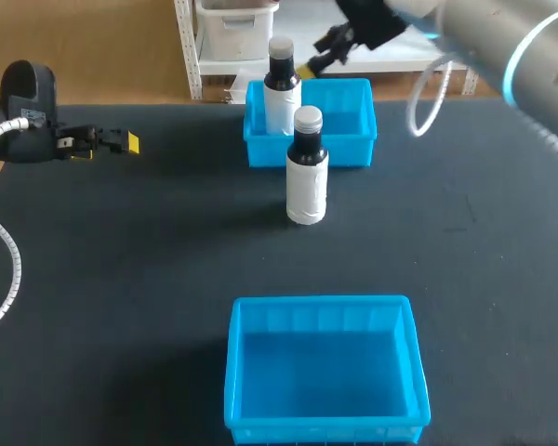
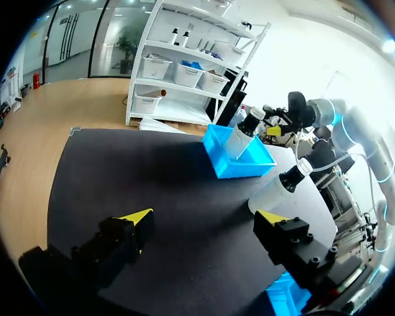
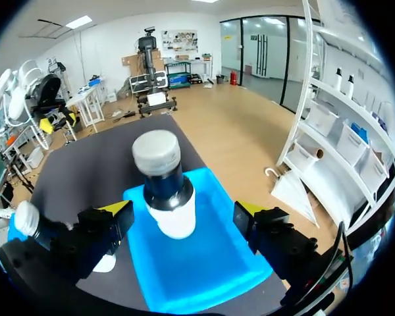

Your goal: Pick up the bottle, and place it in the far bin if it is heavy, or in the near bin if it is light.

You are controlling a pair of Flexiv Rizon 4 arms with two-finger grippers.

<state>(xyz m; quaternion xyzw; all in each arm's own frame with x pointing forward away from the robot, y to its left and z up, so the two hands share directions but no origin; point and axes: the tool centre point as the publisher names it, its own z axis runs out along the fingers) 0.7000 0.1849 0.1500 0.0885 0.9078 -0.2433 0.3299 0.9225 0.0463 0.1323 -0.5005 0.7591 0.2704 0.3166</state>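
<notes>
1 bottle (image 1: 281,88) sits in the far bin (image 1: 353,121), right gripper (image 3: 182,209) wide, seemingly clear of it; left gripper (image 2: 204,216) wide. Next: grasp table bottle (image 1: 307,172).

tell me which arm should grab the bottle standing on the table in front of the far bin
Probably right. The right gripper hangs open over the far bin, just behind the standing bottle. The left gripper sits open out by the table's left side, farther off.

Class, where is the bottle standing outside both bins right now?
In the head view the bottle stands upright on the table near its middle, just in front of the far bin holding a second bottle.
</notes>
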